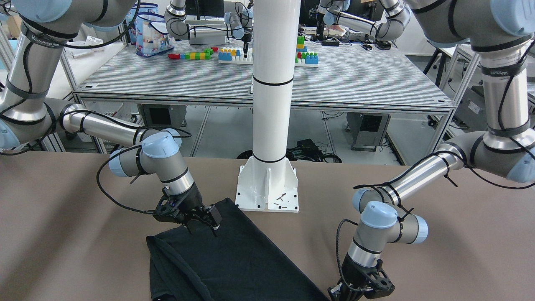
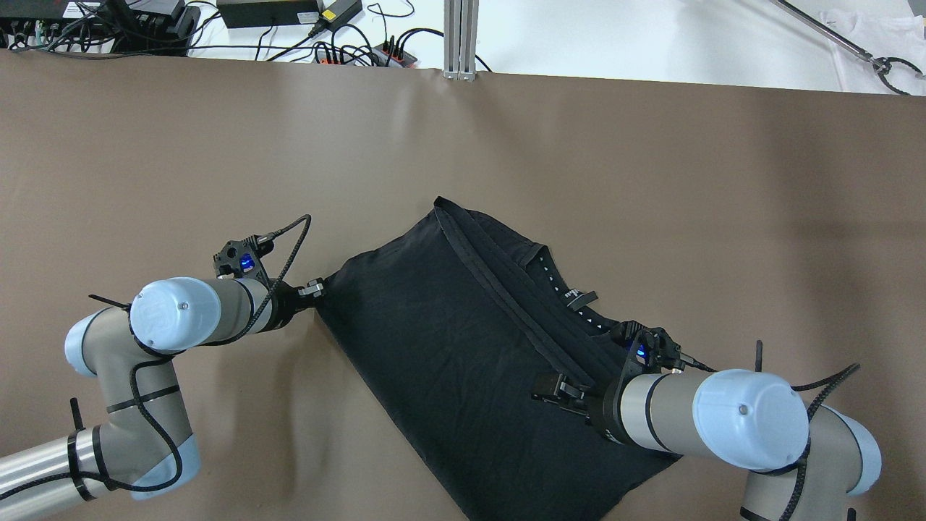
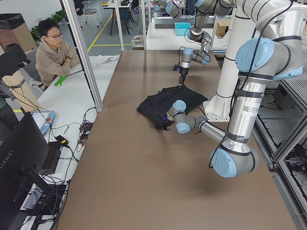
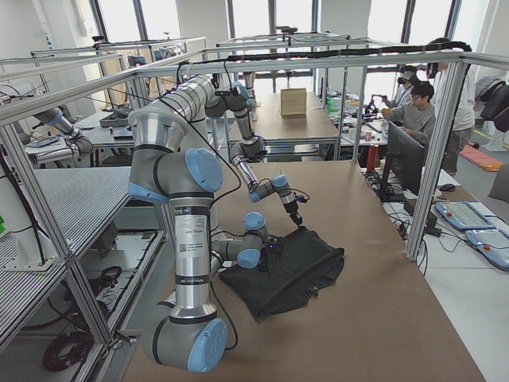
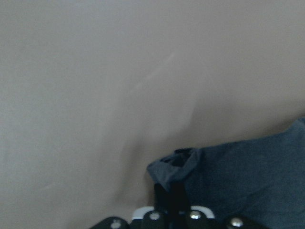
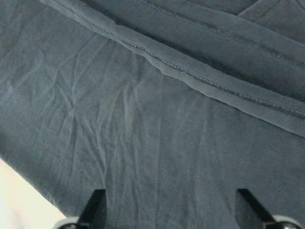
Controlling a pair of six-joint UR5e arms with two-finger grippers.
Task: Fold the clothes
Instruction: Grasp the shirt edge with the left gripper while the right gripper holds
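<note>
My left gripper is clamped on one corner of the black garment. In my left wrist view that corner sits bunched into a small rumpled knot right between my fingertips. The rest of the garment spreads away from it to their right. Ahead of those fingers and to their left lies the brown table covering, lightly creased.

My right gripper is over the fabric with its jaws wide apart. Its two dark fingers show at the bottom of my right wrist view, and wrinkled black cloth fills the whole gap between them. Ahead of these fingers a stitched hem runs slantwise across the garment, with another layer of fabric lying beyond it. Just outside the left-hand finger, a pale sliver of table shows past the fabric's edge. Whether the tips touch the cloth I cannot tell.

The fabric lies on the table between my two grippers, askew to the table's edges, with one part folded over along that hem. The pinched corner is at the end nearest my left fingers, and my right fingers are above the opposite end. The white pillar's bolted base plate stands near my right fingers, apart from them, just beside an edge of the fabric.
</note>
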